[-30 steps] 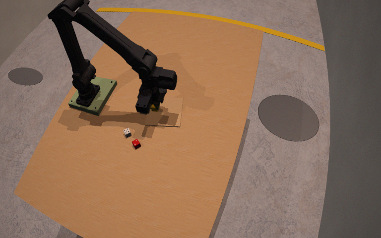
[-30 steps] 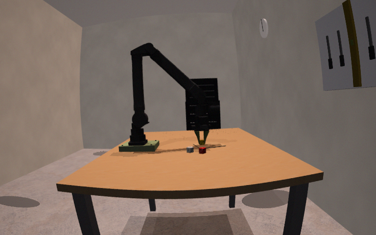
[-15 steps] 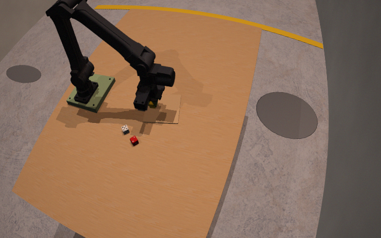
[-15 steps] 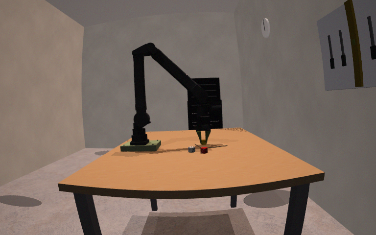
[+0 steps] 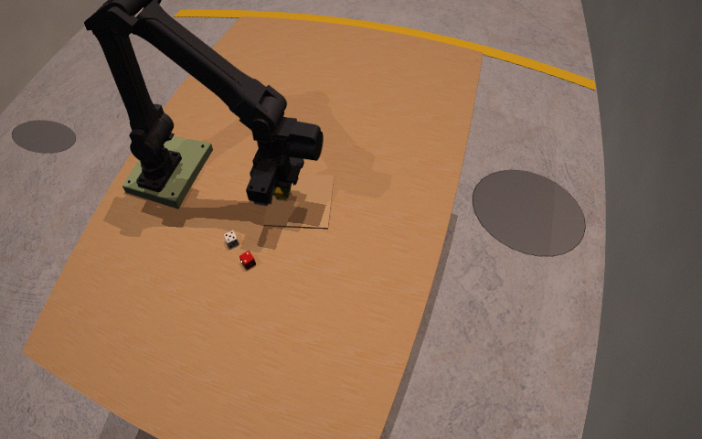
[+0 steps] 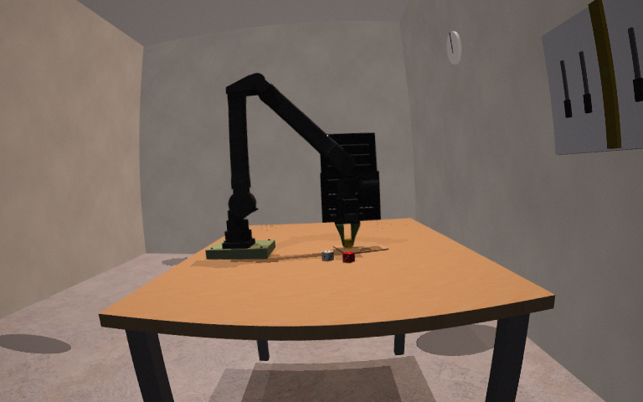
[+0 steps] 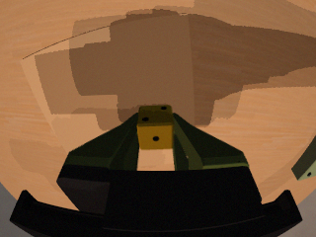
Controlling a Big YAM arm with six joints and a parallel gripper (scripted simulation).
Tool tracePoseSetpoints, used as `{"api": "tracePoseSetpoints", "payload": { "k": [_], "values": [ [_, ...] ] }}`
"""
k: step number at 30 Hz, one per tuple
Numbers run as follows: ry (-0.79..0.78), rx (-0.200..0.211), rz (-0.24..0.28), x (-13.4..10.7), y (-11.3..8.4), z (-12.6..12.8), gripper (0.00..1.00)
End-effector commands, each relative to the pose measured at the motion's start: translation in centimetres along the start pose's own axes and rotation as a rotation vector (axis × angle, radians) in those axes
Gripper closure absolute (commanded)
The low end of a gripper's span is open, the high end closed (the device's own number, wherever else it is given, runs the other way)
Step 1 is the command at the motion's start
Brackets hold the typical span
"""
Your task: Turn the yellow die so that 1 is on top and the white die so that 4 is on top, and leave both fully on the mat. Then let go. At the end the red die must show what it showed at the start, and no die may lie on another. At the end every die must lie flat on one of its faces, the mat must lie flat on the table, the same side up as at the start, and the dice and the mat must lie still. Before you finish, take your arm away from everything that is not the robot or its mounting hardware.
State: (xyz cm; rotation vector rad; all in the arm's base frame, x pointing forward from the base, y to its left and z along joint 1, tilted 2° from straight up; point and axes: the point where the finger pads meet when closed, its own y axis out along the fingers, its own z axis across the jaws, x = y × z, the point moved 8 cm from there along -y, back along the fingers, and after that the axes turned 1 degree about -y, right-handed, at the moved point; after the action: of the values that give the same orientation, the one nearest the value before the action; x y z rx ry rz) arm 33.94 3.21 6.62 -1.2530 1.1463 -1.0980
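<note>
Down at the mat (image 5: 318, 207), the end effector (image 5: 277, 192) is clamped on the yellow die (image 7: 156, 133), its two dark green fingers pressing the die's sides. From the wrist view, the face turned toward the camera carries a single pip, and the face above it shows two; which face points upward cannot be told. Seen from the exterior view, the die (image 6: 347, 243) sits low between the fingertips, right at the mat, and whether it touches the mat cannot be told. In the top view only a sliver of yellow (image 5: 281, 192) shows beneath the black wrist housing, over the mat's left part. The white die (image 5: 230, 238) lies on the bare worktop (image 5: 362, 129), off the mat, at about 7 o'clock from the end effector, with five pips up. The red die (image 5: 247, 258) rests near it, at 4 o'clock from the white one, also off the mat and not touching it, showing two pips on top. At 9 o'clock from the end effector, the arm stands on a green base plate (image 5: 199, 150).
</note>
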Motion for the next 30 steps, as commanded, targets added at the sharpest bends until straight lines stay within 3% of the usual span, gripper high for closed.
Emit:
{"api": "tracePoseSetpoints", "payload": {
  "k": [1,30],
  "values": [
    [-0.033,0.049,-0.002,-0.6,-1.2,1.6,0.8],
    [-0.032,0.023,-0.002,-0.6,0.0,0.9,0.8]
  ]
}}
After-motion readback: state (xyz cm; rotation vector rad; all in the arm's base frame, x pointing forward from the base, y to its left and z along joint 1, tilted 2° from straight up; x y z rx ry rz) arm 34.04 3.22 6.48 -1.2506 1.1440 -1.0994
